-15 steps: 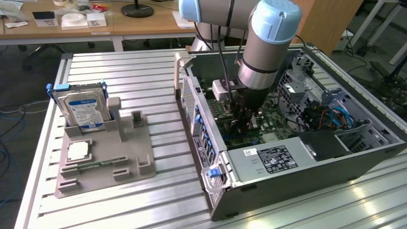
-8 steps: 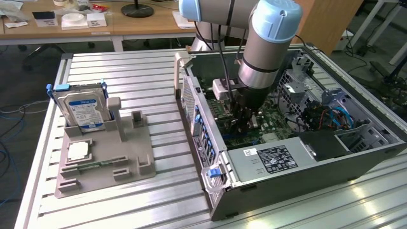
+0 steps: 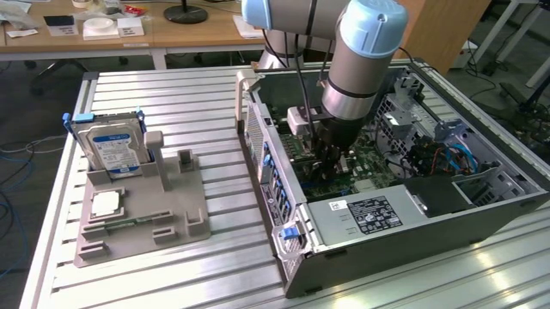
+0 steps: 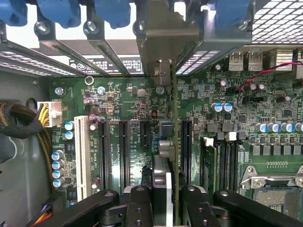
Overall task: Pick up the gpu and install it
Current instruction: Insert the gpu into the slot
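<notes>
I see the open computer case [image 3: 391, 212] lying on the slatted table [image 3: 172, 96], motherboard [image 4: 118, 101] inside. My gripper [image 4: 163, 198] reaches in, jaws clamped on the gpu [image 4: 173, 142], held edge-on over the expansion slots [image 4: 124, 151]. Outside, a grey holder tray [image 3: 163, 222] carries a hard drive [image 3: 110, 148].

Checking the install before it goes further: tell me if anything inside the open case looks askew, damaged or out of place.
Nothing stands out. The hand holds the thin dark gpu card on edge over the green motherboard, lined up with the long black slots, its pale bracket at the rear openings. No damage or loose parts are visible.
</notes>
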